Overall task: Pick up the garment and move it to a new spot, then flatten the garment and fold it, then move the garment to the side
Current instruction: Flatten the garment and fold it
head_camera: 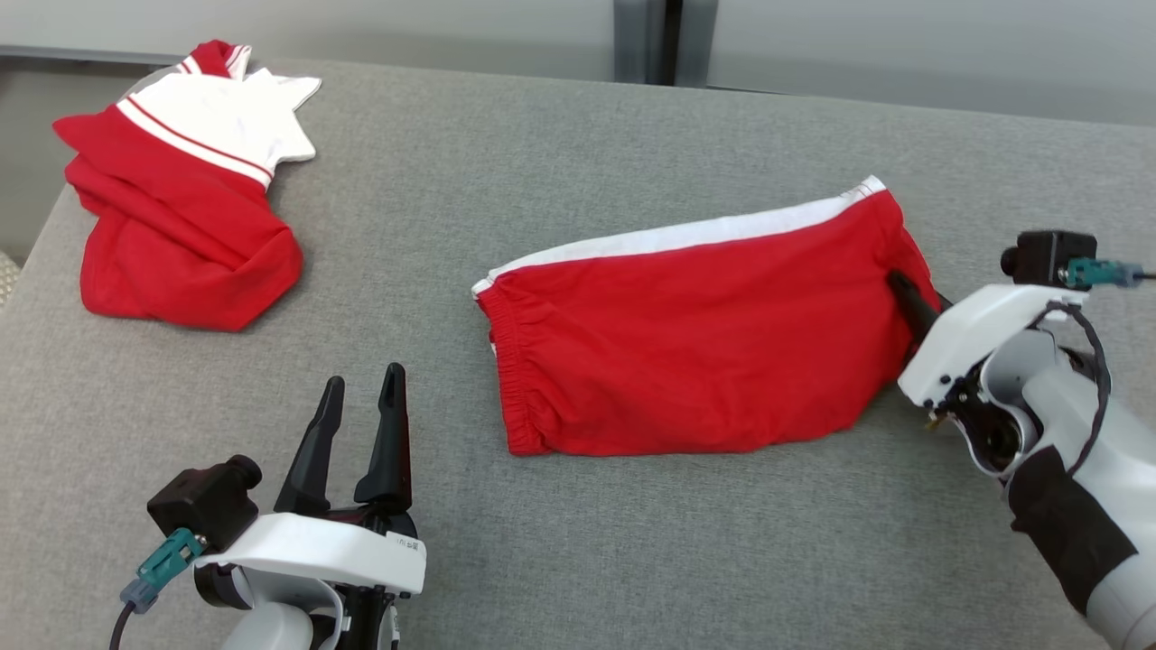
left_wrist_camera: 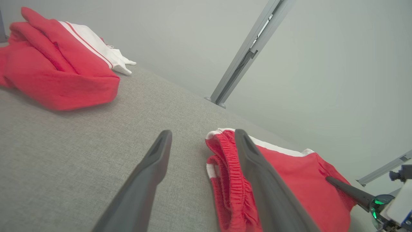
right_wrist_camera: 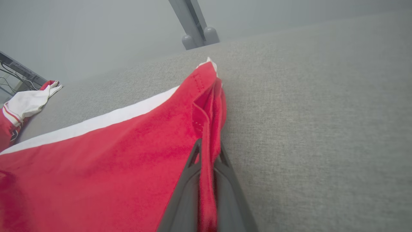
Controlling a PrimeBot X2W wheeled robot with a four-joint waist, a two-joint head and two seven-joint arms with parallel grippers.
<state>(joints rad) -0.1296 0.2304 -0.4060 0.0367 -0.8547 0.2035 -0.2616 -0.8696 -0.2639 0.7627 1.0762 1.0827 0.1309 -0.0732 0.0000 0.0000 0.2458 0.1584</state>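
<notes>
Right gripper [head_camera: 896,282] clamped on the shorts [head_camera: 686,343] toward the table [head_camera: 578,162] right edge, left gripper [head_camera: 363,384] gaping near front edge; light floppy cloth, I'd grab the waistband [head_camera: 508,379] too

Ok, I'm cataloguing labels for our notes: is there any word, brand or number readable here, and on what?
No text here can be read.
On the left gripper, tiny dark print on the white casing: too small to read.
On the red shorts: no print seen.
On the red and white top: no print seen.
</notes>
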